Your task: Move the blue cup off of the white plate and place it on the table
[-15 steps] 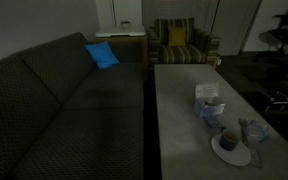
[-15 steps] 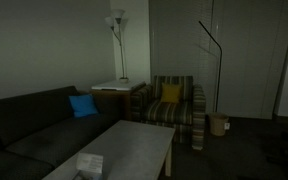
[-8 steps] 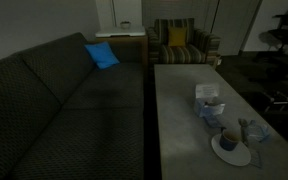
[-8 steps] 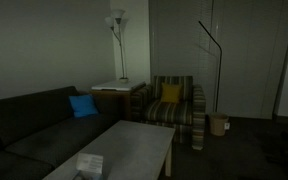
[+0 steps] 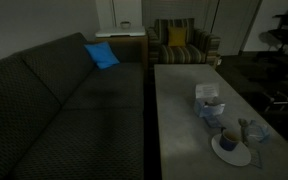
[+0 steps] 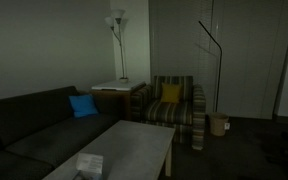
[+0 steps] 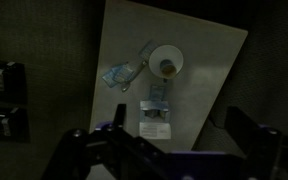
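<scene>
Gloom over the whole room, folks, and fine detail is hard to come by. From the wrist view the gripper point(image 7: 156, 132) hangs high above the table point(image 7: 209, 70), its two dark fingers point(image 7: 246, 132) spread wide apart with nothing between them. Their bases run off the bottom edge, and the body there is a murky blur.

Down below, the white plate point(image 7: 159, 52) shows as a pale disc. The blue cup point(image 7: 168, 68) sits on it, a little off-centre. Only the tan-brown round of the cup's inside reads from here, and whether anything is in it I cannot tell. Just beside the plate lies a greyish-blue glassy object point(image 7: 124, 75), its shape unclear. A pale boxy object point(image 7: 154, 112) lies close on another side of the plate; touching or not, I cannot say.

In an exterior view the table point(image 5: 179, 110) is cut off by the frame's bottom edge. There the cup point(image 5: 229, 136) stands on the plate point(image 5: 236, 153), with the glassy object point(image 5: 252, 130) just beside it and the boxy object point(image 5: 209, 100) farther up the tabletop. A dark sofa point(image 5: 54, 110) fills the side along the table and carries a blue cushion point(image 5: 101, 55).

In an exterior view the table's point(image 6: 129, 145) near end is cropped away. Only the boxy object point(image 6: 89, 164) pokes in at the bottom edge, with cup and plate out of frame.
</scene>
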Robot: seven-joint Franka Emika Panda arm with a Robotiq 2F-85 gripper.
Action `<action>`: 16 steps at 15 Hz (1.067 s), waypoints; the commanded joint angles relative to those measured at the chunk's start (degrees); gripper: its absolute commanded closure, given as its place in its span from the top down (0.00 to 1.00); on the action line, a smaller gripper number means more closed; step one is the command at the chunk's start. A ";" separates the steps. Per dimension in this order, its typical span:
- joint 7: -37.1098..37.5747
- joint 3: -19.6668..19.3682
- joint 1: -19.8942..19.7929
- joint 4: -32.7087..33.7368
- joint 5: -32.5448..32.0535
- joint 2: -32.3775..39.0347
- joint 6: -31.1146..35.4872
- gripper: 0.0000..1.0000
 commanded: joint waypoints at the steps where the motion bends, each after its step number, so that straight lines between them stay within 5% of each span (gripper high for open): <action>1: -0.29 0.62 -0.57 0.13 0.47 0.11 -0.17 1.00; 7: -0.19 0.72 -0.06 -0.27 0.90 -0.06 1.74 1.00; 16: -9.80 -0.92 6.20 4.91 7.15 23.20 9.88 1.00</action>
